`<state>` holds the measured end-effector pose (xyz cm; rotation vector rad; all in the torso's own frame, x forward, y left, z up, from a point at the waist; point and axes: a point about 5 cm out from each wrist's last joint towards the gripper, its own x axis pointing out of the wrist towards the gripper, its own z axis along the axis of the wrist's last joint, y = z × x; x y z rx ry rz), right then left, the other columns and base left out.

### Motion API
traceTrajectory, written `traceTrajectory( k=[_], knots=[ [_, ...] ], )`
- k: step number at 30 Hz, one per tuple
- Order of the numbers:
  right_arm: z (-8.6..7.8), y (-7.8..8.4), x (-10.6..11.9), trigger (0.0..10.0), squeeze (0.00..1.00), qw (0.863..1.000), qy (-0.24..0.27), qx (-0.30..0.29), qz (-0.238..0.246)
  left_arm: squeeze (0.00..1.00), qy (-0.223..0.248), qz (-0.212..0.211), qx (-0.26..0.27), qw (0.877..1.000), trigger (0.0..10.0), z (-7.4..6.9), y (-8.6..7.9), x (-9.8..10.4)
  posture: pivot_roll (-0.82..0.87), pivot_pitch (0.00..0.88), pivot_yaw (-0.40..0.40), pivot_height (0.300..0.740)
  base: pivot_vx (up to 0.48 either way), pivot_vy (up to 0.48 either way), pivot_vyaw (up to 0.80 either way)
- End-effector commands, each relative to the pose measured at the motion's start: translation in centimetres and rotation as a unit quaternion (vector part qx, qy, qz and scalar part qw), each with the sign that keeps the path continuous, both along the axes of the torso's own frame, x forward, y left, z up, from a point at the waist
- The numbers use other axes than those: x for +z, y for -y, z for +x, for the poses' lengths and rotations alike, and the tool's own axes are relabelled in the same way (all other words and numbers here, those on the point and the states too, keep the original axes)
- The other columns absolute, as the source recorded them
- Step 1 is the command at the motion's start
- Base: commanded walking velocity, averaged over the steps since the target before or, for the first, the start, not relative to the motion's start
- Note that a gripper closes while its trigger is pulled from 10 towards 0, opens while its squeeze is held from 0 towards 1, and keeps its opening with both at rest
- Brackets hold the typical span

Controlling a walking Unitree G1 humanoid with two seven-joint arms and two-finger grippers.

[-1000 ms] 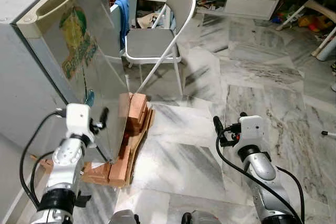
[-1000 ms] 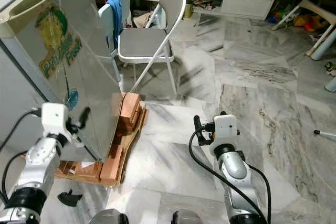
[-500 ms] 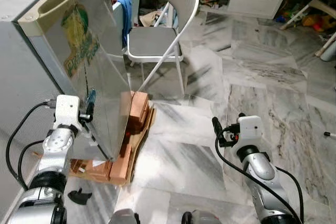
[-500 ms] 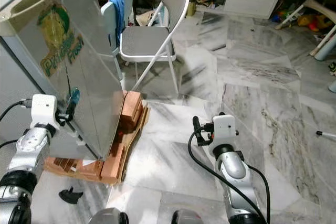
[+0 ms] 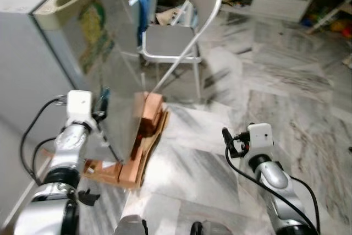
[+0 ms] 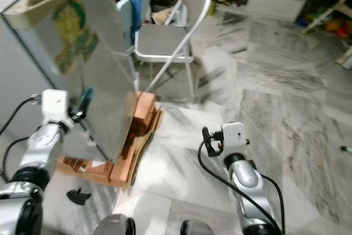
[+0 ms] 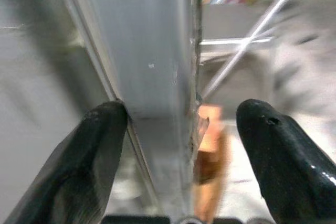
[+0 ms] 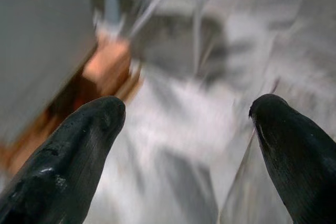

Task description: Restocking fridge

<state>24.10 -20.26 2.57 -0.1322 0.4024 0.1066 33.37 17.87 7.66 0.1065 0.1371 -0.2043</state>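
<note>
Your right gripper [image 8: 184, 145] hangs spread wide and empty over the marble floor [image 5: 286, 103]. Your left gripper [image 7: 181, 129] straddles the fridge door [image 6: 104, 75] edge, fingers parted and not yet clamped. The fridge [image 5: 33, 53] stands on wooden blocks [image 5: 146, 130]; judged barely started, door unopened, nothing stocked.

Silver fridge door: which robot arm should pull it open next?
Probably the left. The left gripper is open, its black fingers on either side of the silver fridge door's edge. The right gripper hangs open over the marble floor, well away from the fridge.
</note>
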Motion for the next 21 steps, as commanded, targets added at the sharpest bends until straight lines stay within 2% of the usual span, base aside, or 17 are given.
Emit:
traceTrajectory(
  k=[1, 3, 5, 7, 9, 11, 13, 14, 17, 21],
  knots=[
    [-0.3, 0.3, -0.7, 10.0, 0.0, 1.0, -0.028, 0.002, -0.004, 0.0, 0.105, -0.022, -0.214, 0.971, 10.0, 0.0, 9.6, 4.9, 0.09, 0.02, -0.026, 0.74, 0.0, 0.0, 0.0],
    [-0.6, 0.6, -1.0, 10.0, 0.0, 0.999, -0.04, 0.004, -0.012, 0.0, 0.116, -0.056, -0.278, 0.952, 10.0, -1.4, 13.1, 5.9, 0.1, 0.016, -0.026, 0.74, 0.0, 0.0, 0.0],
    [-0.9, 0.7, -1.4, 10.0, 0.0, 0.998, -0.052, 0.009, -0.017, 0.0, 0.117, -0.091, -0.328, 0.933, 10.0, -2.9, 15.7, 6.7, 0.09, 0.013, -0.03, 0.74, 0.0, 0.0, 0.0],
    [-1.4, 0.6, -1.7, 10.0, 0.0, 0.998, -0.061, 0.019, -0.018, 0.0, 0.113, -0.11, -0.355, 0.921, 10.0, -3.5, 16.6, 6.9, 0.09, 0.009, -0.03, 0.74, 0.0, 0.0, 0.0],
    [-1.4, 0.5, -1.7, 10.0, 0.0, 0.998, -0.062, 0.019, -0.016, 0.0, 0.113, -0.085, -0.321, 0.937, 10.0, -2.5, 14.9, 6.0, 0.09, 0.008, -0.029, 0.74, 0.0, 0.0, 0.0],
    [-1.5, 0.5, -1.7, 10.0, 0.0, 0.998, -0.064, 0.019, -0.011, 0.0, 0.101, -0.072, -0.268, 0.955, 10.0, -1.3, 12.2, 5.0, 0.09, 0.007, -0.026, 0.74, 0.0, 0.0, 0.0],
    [-1.4, 0.6, -1.8, 10.0, 0.0, 0.998, -0.065, 0.018, -0.006, 0.0, 0.089, -0.058, -0.22, 0.97, 10.0, -1.0, 9.2, 4.2, 0.09, 0.005, -0.024, 0.74, 0.0, 0.0, 0.0],
    [-1.4, 0.6, -1.8, 10.0, 0.0, 0.998, -0.064, 0.018, -0.003, 0.0, 0.076, -0.045, -0.19, 0.978, 10.0, -1.4, 7.1, 3.6, 0.09, 0.005, -0.023, 0.74, 0.0, 0.0, 0.0],
    [-1.2, 0.5, -1.6, 10.0, 0.0, 0.999, -0.05, 0.018, 0.001, 0.0, 0.061, -0.027, -0.167, 0.984, 10.0, -2.2, 5.1, 2.7, 0.1, 0.004, -0.023, 0.74, 0.0, -0.09, 0.0],
    [-0.4, 0.0, -0.2, 10.0, 0.0, 1.0, 0.005, 0.02, 0.01, 0.0, 0.017, 0.002, -0.118, 0.993, 10.0, -5.5, 1.2, -0.5, 0.09, 0.009, -0.024, 0.74, 0.0, -0.429, 0.0]
  ],
)
